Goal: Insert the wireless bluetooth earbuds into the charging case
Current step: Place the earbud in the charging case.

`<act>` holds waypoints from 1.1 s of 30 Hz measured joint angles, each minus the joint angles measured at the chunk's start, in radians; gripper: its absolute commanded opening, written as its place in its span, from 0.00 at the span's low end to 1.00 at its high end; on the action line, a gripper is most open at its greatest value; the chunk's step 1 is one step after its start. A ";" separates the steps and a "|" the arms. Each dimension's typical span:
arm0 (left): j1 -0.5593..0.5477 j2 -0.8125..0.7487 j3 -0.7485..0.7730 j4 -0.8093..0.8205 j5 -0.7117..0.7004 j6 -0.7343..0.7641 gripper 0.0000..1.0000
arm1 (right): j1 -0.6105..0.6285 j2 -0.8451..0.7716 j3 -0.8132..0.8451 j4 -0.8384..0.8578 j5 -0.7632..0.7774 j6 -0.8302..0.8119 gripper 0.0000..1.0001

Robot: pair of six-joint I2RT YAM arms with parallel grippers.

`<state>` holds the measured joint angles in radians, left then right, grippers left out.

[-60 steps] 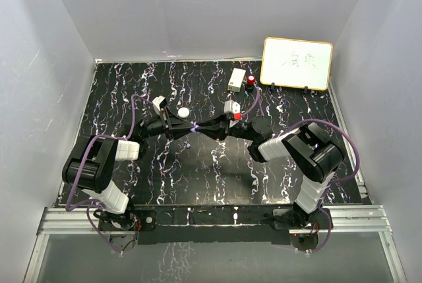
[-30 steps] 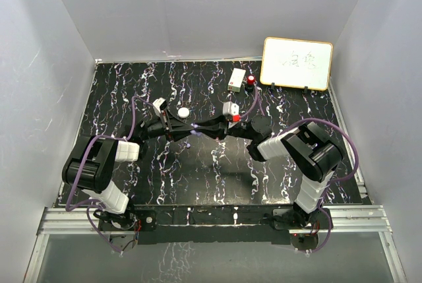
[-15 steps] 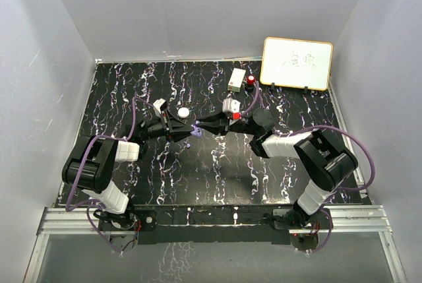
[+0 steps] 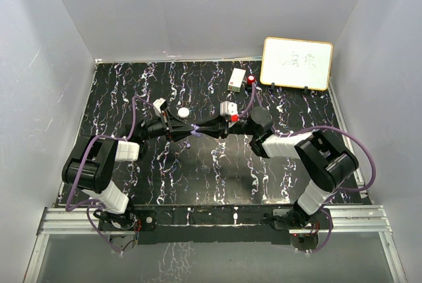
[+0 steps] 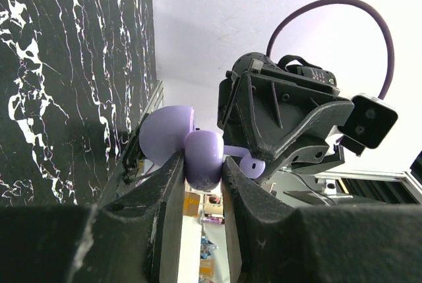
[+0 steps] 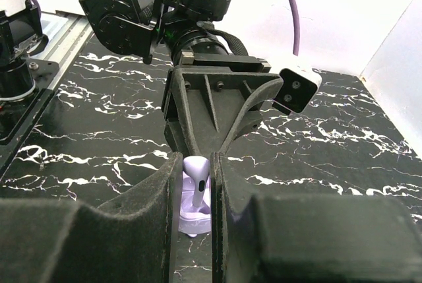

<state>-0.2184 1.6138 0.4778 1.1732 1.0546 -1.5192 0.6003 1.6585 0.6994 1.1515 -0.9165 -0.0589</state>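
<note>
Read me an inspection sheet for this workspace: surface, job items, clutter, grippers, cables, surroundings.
Surface: black marbled table; no spills seen.
Job's things: purple case, lid open, off the table; purple earbud just above it, not seen seated.
Clutter: white box, red knob and white round piece on the table.
Grippers: left gripper shut on the case; right gripper shut on the earbud; tips nearly meet.
Cables: purple cable loops off each arm; no snag seen.
Surroundings: grey walls; whiteboard far right.
</note>
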 measured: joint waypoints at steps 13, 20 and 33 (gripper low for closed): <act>0.000 0.000 0.001 0.000 0.001 0.000 0.00 | 0.000 0.016 0.000 0.008 -0.029 0.004 0.00; 0.000 0.000 0.001 0.000 0.005 0.000 0.00 | 0.000 0.032 0.000 0.015 -0.033 0.008 0.00; 0.000 -0.002 0.001 0.000 0.009 0.000 0.00 | 0.000 0.037 0.018 0.035 -0.037 0.013 0.00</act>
<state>-0.2184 1.6123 0.4786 1.1732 1.0634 -1.5188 0.5999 1.6955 0.7177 1.1862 -0.9535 -0.0456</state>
